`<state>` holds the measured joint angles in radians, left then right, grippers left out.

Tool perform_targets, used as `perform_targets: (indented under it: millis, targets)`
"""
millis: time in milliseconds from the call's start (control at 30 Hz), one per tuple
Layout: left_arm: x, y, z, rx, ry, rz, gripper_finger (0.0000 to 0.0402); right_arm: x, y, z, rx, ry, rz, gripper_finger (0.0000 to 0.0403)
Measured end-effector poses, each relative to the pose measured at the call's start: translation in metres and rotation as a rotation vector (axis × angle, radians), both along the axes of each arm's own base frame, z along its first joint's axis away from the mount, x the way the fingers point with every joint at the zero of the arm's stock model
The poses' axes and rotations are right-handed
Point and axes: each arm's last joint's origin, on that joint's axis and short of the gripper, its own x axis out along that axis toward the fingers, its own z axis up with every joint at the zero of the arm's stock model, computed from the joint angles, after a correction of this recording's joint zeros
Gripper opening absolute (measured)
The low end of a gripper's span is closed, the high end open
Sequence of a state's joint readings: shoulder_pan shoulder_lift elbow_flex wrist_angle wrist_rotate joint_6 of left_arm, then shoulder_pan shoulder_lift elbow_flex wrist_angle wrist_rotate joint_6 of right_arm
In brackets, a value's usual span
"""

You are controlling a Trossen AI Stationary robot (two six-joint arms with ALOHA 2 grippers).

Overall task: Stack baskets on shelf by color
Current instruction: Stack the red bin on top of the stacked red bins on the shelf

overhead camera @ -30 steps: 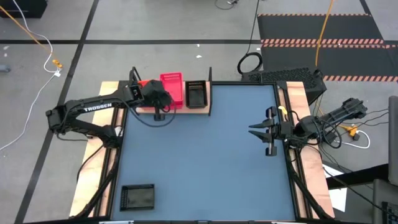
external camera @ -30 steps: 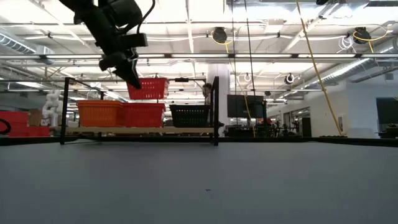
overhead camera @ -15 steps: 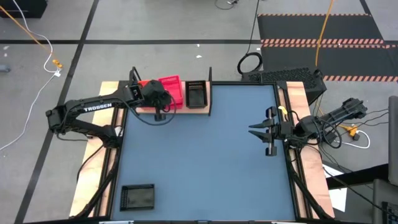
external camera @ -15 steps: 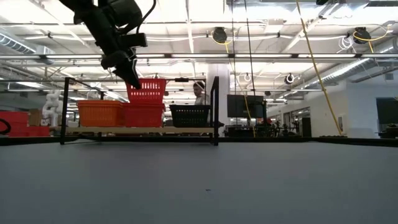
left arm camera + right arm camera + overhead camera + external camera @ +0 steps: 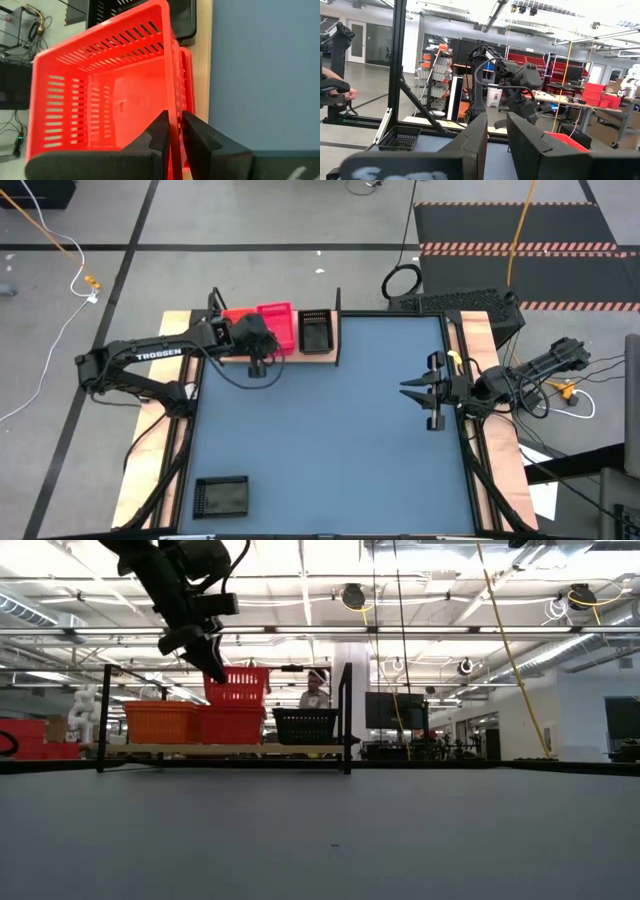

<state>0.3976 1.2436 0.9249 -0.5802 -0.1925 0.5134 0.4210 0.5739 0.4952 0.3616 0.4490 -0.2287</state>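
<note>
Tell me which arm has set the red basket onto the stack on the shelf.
Left. The left gripper is slightly open around the rim of the red basket, which rests on the stack; the right gripper waits far off at the table's right edge.

A pale grey concrete floor (image 5: 250,220) surrounds the blue-grey bench (image 5: 330,430), crossed by dark tape lines. A black floor mat (image 5: 520,225) edged with red-and-white hazard stripes lies beyond the bench's far right corner, and a yellow cable (image 5: 522,220) runs over it. A white cable (image 5: 55,330) trails at the left. Across the bench, long ceiling lights (image 5: 300,560) and white beams span a wide hall. A person (image 5: 316,690) stands in the distance.
</note>
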Motion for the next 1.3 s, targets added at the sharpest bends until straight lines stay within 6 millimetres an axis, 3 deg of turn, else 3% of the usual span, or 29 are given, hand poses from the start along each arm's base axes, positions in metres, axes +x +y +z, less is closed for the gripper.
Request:
perform_targets:
  millis: [500,933,1300]
  targets:
    - [0.000,0.001,0.001,0.047,-0.004,0.114,0.0188,0.000,0.000,0.000,-0.002,0.001,-0.001,0.0066]
    - [0.008,-0.020,0.001,0.081,-0.017,0.112,0.0172,0.000,0.000,0.000,-0.023,-0.004,-0.005,0.0066]
    - [0.023,-0.030,-0.016,0.128,0.070,0.090,0.0170,0.000,0.000,0.001,-0.042,-0.012,-0.010,0.0066]
